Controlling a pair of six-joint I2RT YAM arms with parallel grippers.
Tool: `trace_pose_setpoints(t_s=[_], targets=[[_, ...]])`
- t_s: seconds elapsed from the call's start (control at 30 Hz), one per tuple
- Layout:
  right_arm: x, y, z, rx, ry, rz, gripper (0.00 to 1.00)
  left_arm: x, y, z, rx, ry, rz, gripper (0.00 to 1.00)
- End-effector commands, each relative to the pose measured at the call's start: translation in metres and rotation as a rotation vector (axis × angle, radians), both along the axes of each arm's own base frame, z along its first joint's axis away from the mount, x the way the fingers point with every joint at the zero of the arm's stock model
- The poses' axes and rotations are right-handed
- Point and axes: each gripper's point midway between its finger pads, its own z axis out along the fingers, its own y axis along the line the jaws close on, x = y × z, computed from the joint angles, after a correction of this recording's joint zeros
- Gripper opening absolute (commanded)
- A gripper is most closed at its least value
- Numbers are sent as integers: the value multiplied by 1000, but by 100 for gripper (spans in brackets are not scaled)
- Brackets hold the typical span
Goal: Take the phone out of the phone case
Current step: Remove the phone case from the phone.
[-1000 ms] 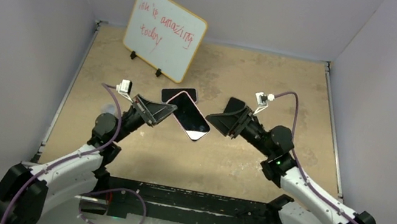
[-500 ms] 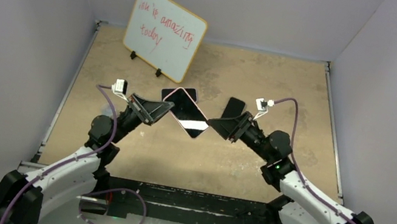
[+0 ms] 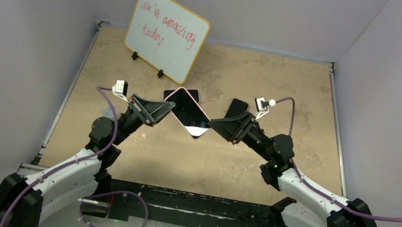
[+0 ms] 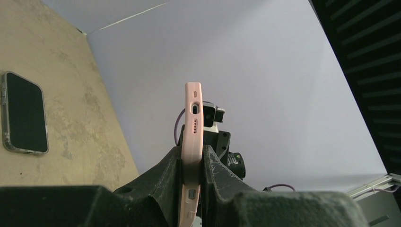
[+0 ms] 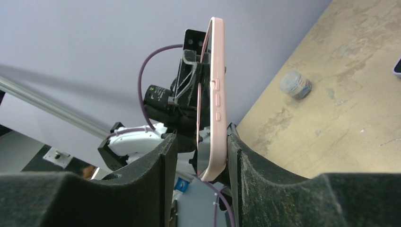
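A phone (image 3: 189, 111) with a dark screen sits in a pink phone case (image 4: 193, 118) and is held up in the air over the middle of the table. My left gripper (image 3: 165, 110) is shut on the case's left edge, and the left wrist view shows both fingers (image 4: 213, 168) pressed on it. My right gripper (image 3: 214, 126) straddles the opposite corner of the phone case (image 5: 216, 99). The case lies against the right finger (image 5: 236, 156). A gap shows between it and the left finger (image 5: 165, 161), so these jaws are open.
A second phone (image 4: 24, 112) in a clear case lies flat on the tan table, partly behind the held one. Another dark phone (image 3: 237, 107) lies behind my right gripper. A whiteboard (image 3: 166, 33) stands at the back left. A small round jar (image 5: 295, 84) rests on the table.
My right gripper has stayed at the phone's lower right corner and its jaws have narrowed. The left arm has raised the phone slightly, grip unchanged.
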Motion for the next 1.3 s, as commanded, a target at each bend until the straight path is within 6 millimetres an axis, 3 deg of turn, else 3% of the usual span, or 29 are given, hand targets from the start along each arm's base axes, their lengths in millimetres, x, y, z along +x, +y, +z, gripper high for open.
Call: trace_pose_setpoints(t_s=[0.0, 0.23, 0.43, 0.9, 1.27], targets=[[-17, -3, 14, 40, -70, 57, 44, -8, 15, 54, -133, -128, 33, 0], [-28, -2, 25, 68, -126, 107, 29, -6, 13, 57, -127, -132, 32, 0], [-39, -2, 40, 123, -179, 172, 0, -1, 9, 48, -108, -105, 28, 0], [-75, -1, 113, 317, -475, 405, 0, 22, -10, -1, 31, 25, 6, 0], [-85, 3, 140, 310, -668, 449, 0, 27, -22, -24, 102, 67, -37, 0]])
